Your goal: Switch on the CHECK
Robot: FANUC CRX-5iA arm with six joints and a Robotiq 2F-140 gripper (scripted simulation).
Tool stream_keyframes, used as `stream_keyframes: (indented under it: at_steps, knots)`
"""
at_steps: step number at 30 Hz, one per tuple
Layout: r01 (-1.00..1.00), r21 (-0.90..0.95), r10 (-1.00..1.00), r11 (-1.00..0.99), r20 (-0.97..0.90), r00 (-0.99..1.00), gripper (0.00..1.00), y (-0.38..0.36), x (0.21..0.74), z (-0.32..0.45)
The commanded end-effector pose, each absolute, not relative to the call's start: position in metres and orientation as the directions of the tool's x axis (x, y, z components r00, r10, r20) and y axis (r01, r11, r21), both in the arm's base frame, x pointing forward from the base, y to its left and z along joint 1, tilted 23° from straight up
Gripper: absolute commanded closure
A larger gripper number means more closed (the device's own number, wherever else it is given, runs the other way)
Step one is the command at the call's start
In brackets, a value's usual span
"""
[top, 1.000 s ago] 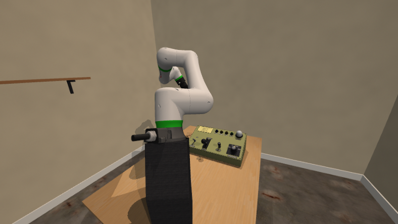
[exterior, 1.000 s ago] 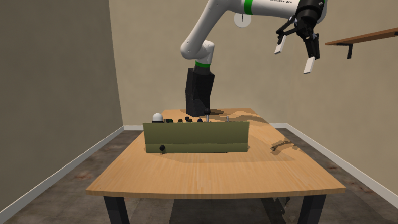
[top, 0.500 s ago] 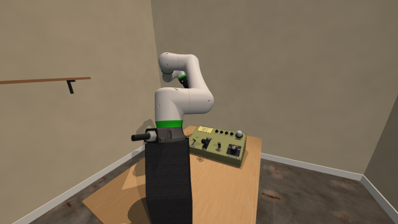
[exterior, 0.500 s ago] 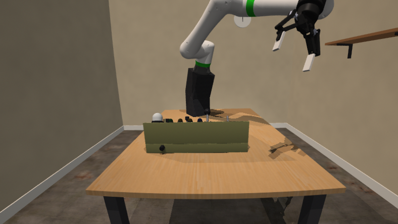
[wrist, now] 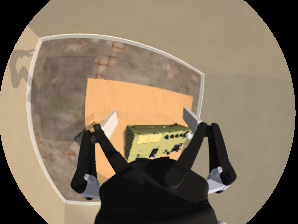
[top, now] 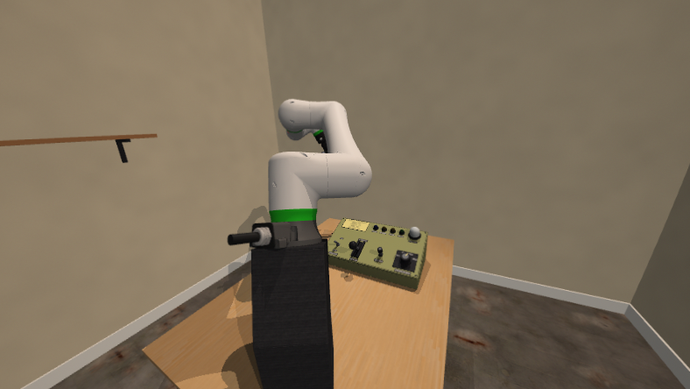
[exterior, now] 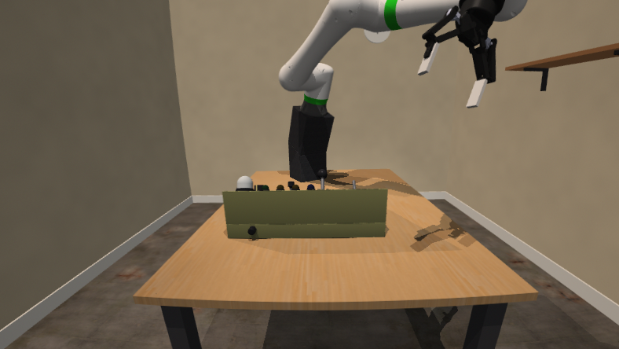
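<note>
Console (top: pixel 371 270) (exterior: pixel 305 207) (wrist: pixel 131 145): one, olive green, box-shaped, on the wooden surface (top: pixel 386 333) (exterior: pixel 329 273) (wrist: pixel 140 95). It lay right of centre and low in the top view, midway across the exterior view, and below the middle in the wrist view. CHECK: its lettering was too small for me to read, so I could not tell which control bore that name, nor its setting.

Fittings on the upper face: a yellow label plate (top: pixel 355 225) (wrist: pixel 149 138) at one corner; a row of four small dark domes; a white dome (top: pixel 414 232) (exterior: pixel 244 182) (wrist: pixel 188 135) at the end of that row; a small metal toggle (top: pixel 336 245) (exterior: pixel 354 185); a black-knobbed lever in a dark slot (top: pixel 357 249); a short black-tipped stick (top: pixel 379 252); a grey knob on a black square plate (top: pixel 404 258). On the side facing the exterior view: one black knob (exterior: pixel 251 230), low down.

My fingers (exterior: pixel 427 62): two, pale-tipped, wide apart, nothing between them, high above the surface and well apart from the console.

Other items: a wall shelf (top: pixel 87 139) (exterior: pixel 567 58), upper left in the top view; my black pedestal (top: pixel 254 308) (exterior: pixel 298 143), which stood near the console.
</note>
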State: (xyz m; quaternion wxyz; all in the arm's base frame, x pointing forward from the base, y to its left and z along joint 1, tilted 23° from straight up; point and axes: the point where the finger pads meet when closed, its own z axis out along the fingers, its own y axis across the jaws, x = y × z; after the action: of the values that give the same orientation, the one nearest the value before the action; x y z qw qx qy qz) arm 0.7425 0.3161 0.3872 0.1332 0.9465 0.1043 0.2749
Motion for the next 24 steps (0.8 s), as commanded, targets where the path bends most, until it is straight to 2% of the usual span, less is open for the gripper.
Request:
stream_keyframes:
  at_steps: [1,16,18,24]
  knots:
    - [0.136,0.303,0.267,-0.943,0.45,0.852,0.0,0.29,0.752,0.393]
    - [0.136,0.303,0.267,-0.943,0.45,0.852,0.0,0.29,0.752,0.393]
    - [0.145,0.289,0.258,-0.946,0.403,0.878,0.0,0.259,0.755,0.395]
    - [0.145,0.289,0.258,-0.946,0.403,0.878,0.0,0.259,0.755,0.395]
